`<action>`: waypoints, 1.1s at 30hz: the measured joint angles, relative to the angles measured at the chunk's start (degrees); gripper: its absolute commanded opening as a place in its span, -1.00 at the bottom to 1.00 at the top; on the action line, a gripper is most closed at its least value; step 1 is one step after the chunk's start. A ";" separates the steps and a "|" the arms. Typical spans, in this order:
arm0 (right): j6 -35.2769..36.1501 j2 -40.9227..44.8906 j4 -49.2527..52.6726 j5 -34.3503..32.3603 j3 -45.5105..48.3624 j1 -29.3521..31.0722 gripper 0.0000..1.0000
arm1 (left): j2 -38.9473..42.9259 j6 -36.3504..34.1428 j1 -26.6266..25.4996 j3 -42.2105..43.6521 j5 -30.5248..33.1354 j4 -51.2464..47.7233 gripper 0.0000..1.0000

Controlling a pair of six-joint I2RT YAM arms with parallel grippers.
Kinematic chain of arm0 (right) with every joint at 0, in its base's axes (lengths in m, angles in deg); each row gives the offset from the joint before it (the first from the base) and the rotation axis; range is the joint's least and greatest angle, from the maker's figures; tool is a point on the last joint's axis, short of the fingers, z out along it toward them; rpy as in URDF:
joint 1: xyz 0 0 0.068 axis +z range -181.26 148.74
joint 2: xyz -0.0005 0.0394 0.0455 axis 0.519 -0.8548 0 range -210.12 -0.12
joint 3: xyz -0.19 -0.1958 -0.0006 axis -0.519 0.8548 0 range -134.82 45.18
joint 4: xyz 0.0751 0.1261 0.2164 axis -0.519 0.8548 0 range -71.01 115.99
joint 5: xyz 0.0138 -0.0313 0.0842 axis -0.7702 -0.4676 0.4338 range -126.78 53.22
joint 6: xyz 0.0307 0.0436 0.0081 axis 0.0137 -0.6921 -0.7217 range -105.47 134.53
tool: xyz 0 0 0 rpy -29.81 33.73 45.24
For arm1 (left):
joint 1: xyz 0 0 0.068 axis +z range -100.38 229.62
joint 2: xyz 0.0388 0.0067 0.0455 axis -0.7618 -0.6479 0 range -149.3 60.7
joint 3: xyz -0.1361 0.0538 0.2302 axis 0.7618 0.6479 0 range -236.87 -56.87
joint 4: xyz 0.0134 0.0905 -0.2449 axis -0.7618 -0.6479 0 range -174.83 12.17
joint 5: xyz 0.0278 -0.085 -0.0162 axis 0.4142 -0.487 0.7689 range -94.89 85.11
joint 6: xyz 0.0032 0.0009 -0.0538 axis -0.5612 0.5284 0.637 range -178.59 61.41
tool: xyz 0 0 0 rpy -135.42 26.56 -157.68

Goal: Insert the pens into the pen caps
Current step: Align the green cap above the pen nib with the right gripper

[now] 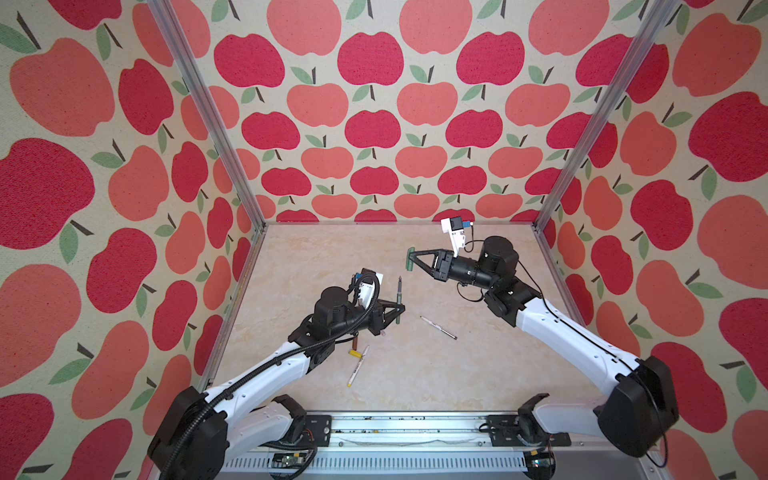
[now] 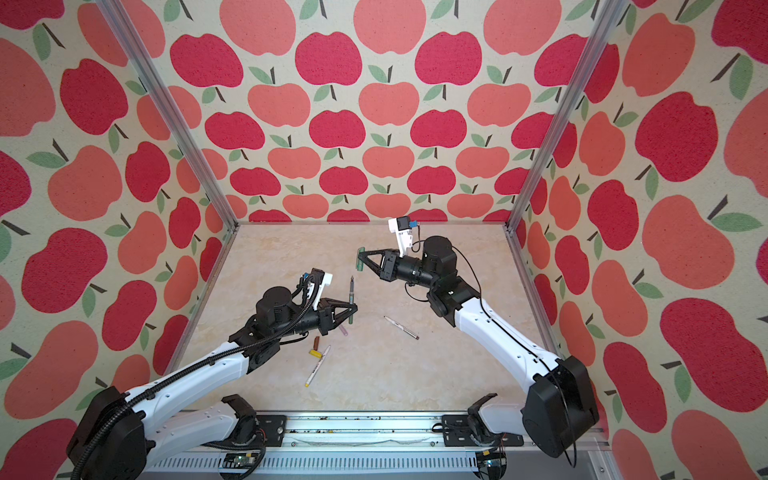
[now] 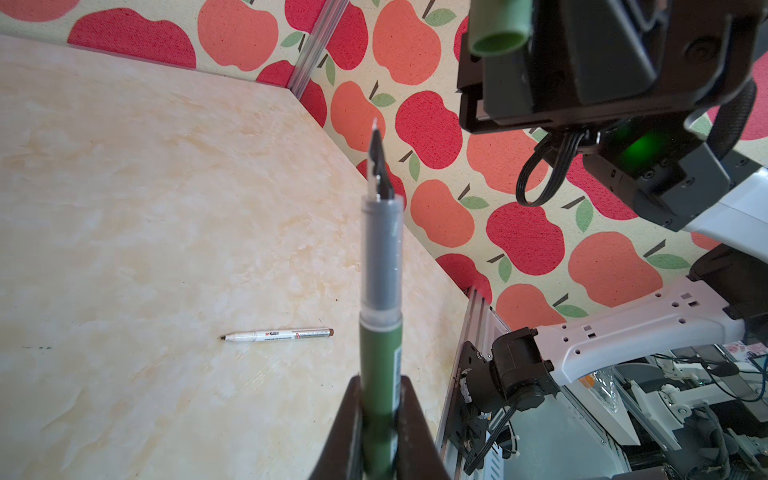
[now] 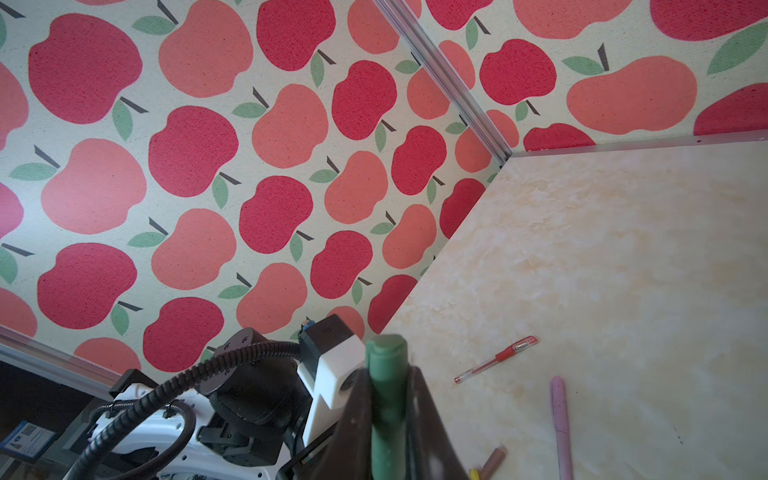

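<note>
Aloft, left hand (image 1: 400, 308) tight on green pen (image 1: 400, 293), right hand (image 1: 414, 258) tight on green cap (image 1: 411, 267).

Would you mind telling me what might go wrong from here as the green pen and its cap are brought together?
1. The left gripper holds the green pen far back from its nib, so a sideways push at the nib might tilt it in the jaws.
2. In the left wrist view, the green cap in the right gripper is not yet in line with the nib, which could catch its rim.
</note>
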 measured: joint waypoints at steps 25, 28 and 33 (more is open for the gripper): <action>2.40 -3.74 1.55 0.37 0.00 1.75 -1.00 | -1.40 -0.02 -0.24 -0.42 -0.02 0.07 -1.00; 2.45 -3.74 1.86 0.37 0.00 1.75 -1.00 | -1.40 -0.02 -0.24 -0.42 -0.02 0.07 -1.00; 2.47 -3.74 1.99 0.37 0.00 1.75 -1.00 | -1.40 -0.04 -0.24 -0.42 -0.02 0.07 -1.00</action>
